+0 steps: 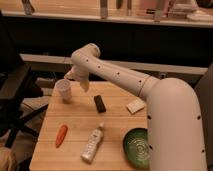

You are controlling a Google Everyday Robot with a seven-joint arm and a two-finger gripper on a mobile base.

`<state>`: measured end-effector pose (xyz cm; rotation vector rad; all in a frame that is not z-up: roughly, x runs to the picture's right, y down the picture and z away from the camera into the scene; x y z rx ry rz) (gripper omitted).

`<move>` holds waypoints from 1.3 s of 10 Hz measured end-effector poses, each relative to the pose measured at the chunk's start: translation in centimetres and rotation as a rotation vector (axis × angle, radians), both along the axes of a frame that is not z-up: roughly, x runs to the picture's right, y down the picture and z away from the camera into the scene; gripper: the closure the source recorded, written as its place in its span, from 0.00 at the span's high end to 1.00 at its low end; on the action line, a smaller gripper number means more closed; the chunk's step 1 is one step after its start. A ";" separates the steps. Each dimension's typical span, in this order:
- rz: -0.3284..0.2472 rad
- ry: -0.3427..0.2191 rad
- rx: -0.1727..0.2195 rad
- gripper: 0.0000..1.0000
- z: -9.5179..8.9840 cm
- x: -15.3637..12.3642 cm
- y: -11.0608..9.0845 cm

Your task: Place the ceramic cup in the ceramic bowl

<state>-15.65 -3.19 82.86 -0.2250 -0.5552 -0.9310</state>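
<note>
The ceramic cup (63, 91), small and whitish, stands upright at the far left corner of the wooden table (75, 117). The ceramic bowl (137, 147), green with pale rings inside, sits at the near right of the table, partly behind my white arm. My gripper (76, 81) hangs just above and to the right of the cup, pointing down. It is open, with nothing between its fingers. The arm reaches in from the right, across the back of the table.
A black block (100, 103) lies mid-table, right of the cup. A white flat packet (135, 106) lies farther right. An orange carrot (61, 135) and a white labelled bottle (93, 144) lie near the front. A dark chair (15, 95) stands left of the table.
</note>
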 end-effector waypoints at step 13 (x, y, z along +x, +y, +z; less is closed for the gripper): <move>-0.079 -0.082 -0.081 0.80 6.7 -2.4 3.7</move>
